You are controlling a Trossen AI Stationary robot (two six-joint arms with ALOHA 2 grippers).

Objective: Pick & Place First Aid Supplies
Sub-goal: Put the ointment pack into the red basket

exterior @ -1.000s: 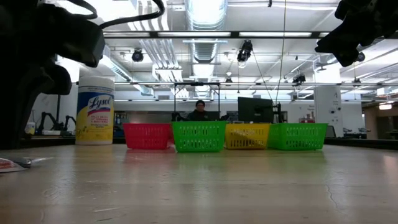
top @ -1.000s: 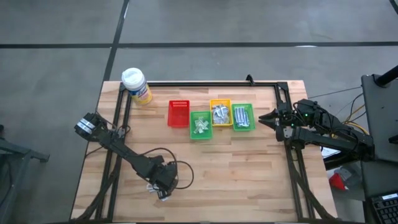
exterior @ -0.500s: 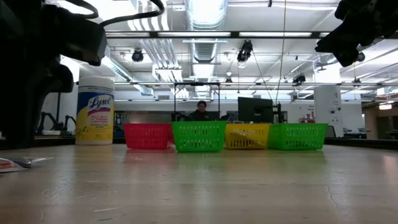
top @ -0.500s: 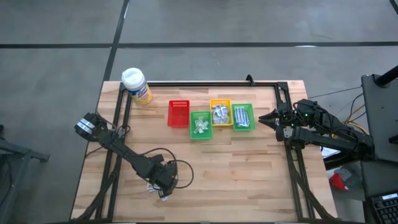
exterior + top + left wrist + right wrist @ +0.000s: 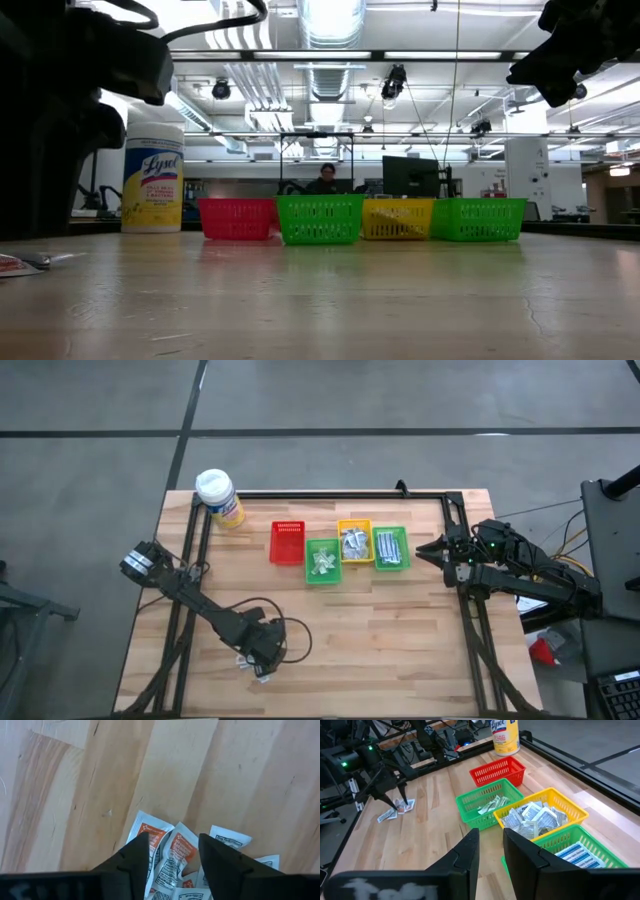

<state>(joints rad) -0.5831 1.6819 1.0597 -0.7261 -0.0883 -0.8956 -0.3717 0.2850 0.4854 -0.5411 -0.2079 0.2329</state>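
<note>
The left gripper (image 5: 170,851) is seen low over a small heap of packets (image 5: 172,855) near the front left of the table (image 5: 400,650). Compared with a second ago, the arm is in nearly the same spot, but its fingers (image 5: 135,857) now stand apart, straddling the orange-printed sachets, with nothing held between them. This is judged to be the opening before a grasp, so a pick has yet to be made.

The heap (image 5: 252,665) lies well apart from the four bins. The red bin (image 5: 287,542) looks empty, while the near green bin (image 5: 321,561), the yellow bin (image 5: 354,541) and the far green bin (image 5: 390,547) already hold supplies.

The right gripper (image 5: 490,845) waits by the right edge, just beside the far green bin, its fingers narrowly parted and empty.

Broad bare wood lies between heap and bins, so a carry would be unobstructed. The heap sits fairly near the front edge, and a cable loop (image 5: 290,635) lies just beside the left gripper; the bottle (image 5: 219,497) stands clear at the back corner.
</note>
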